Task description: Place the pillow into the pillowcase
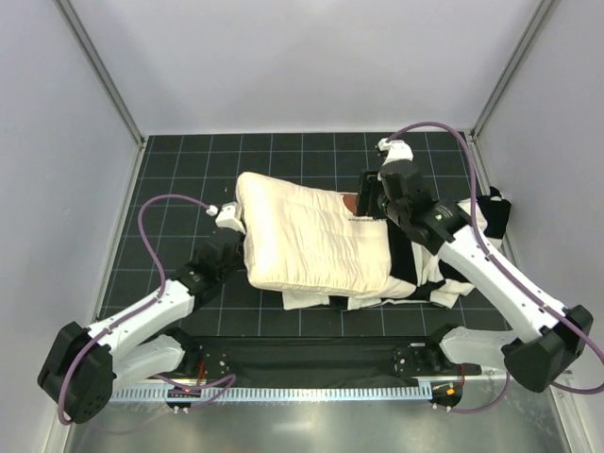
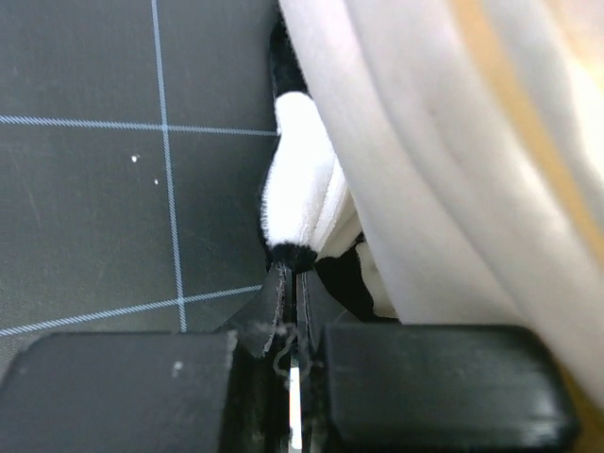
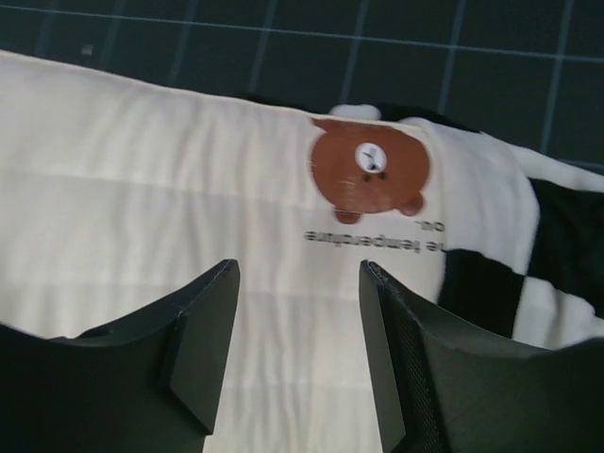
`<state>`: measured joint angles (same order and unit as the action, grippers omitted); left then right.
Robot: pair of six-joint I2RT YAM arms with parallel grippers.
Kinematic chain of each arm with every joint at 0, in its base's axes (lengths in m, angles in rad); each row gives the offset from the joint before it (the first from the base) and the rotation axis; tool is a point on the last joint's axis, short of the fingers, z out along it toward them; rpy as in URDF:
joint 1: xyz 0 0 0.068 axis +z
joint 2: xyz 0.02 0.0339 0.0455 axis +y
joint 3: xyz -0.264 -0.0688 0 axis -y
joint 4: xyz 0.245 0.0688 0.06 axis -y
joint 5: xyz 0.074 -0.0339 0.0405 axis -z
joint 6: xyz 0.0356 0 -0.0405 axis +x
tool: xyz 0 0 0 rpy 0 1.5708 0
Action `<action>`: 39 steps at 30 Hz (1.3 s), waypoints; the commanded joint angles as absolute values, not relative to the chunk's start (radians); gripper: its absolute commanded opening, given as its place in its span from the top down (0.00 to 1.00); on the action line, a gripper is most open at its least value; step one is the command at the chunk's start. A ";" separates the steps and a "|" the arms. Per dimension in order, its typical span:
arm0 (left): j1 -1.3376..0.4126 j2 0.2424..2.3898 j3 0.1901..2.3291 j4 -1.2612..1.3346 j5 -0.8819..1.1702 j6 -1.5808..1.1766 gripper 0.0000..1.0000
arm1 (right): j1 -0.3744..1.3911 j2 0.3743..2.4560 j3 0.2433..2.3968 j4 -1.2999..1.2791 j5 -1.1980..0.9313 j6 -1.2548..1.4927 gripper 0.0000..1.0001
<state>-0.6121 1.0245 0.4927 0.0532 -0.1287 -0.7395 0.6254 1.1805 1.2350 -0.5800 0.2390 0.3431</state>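
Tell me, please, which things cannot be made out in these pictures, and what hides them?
- Top view: the pillow covers most of the pillowcase; its opening is hidden.
- Top view: the pillow's edge hides where the left gripper pinches the pillowcase.
- Right wrist view: the print below the bear mark is upside down and can be read only in part.
- Left wrist view: the pillow is blurred, too near the camera.

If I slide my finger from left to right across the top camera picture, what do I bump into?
left hand → pillow → right hand. The pillowcase lies partly under the pillow, so it has no clear place in line.
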 commanded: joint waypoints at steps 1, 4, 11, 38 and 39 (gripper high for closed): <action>-0.601 0.986 0.497 0.101 -0.216 -0.672 1.00 | 0.543 1.224 1.181 -0.655 0.386 0.324 0.41; -0.603 0.971 0.497 0.087 -0.221 -0.661 1.00 | 0.499 1.296 1.164 -0.663 0.454 0.325 0.41; -0.601 0.924 0.506 0.054 -0.233 -0.641 1.00 | 0.397 1.505 1.203 -0.644 0.468 0.339 0.50; -0.604 0.879 0.609 -0.095 -0.233 -0.566 1.00 | 0.394 1.523 1.184 -0.554 0.304 0.288 0.46; -0.606 0.880 0.609 -0.098 -0.233 -0.569 1.00 | 0.394 1.537 1.183 -0.555 0.319 0.291 0.46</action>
<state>-0.6132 0.9169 0.5529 -0.1101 -0.1574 -0.6189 0.3904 1.5021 1.1995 -0.5800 0.2817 0.2932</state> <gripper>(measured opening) 0.023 0.536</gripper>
